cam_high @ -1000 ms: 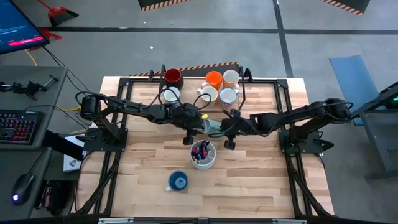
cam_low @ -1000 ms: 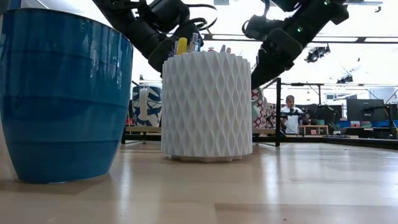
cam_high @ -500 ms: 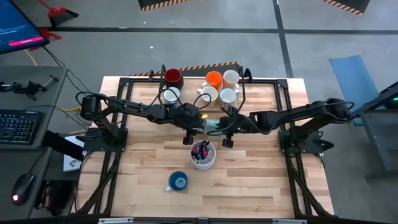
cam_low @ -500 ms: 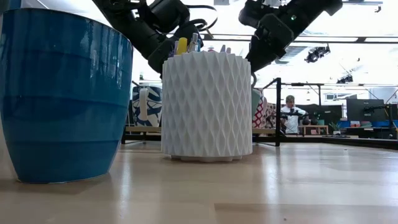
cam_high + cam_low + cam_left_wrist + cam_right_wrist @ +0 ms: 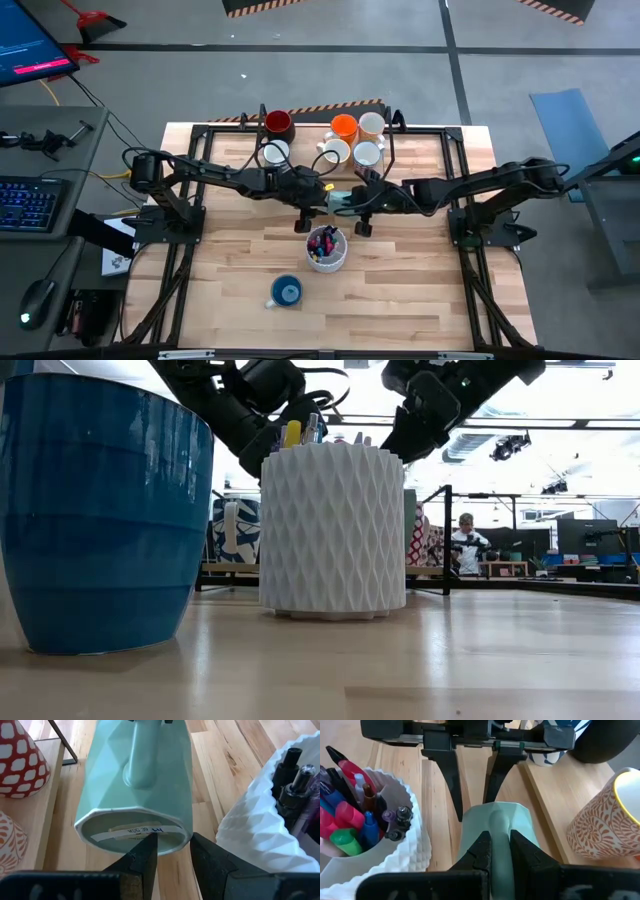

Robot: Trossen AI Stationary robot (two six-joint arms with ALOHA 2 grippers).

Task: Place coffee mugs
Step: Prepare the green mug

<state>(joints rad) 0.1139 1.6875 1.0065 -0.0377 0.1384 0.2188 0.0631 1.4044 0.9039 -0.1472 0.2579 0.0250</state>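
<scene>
Green mug (image 5: 137, 780) is on its side between the two grippers at table centre, just behind the white pen cup (image 5: 326, 248), long axis running left-right along the line joining the arms. Right gripper (image 5: 499, 851) is pinched on the mug's handle, fingers either side of it. Left gripper (image 5: 171, 854) sits at the mug's base end; its fingers are spread around the base rim, gap visible, so I judge it not clamped. Right arm is therefore the one carrying; left can back off along the mug's axis. Other mugs sit on the rack (image 5: 420, 128) at the far edge; blue mug (image 5: 286, 292) stands alone near the front. Versus a second ago: right gripper has shifted slightly left toward the left gripper; it has also risen a little, tilting the mug with it; left gripper unchanged.
</scene>
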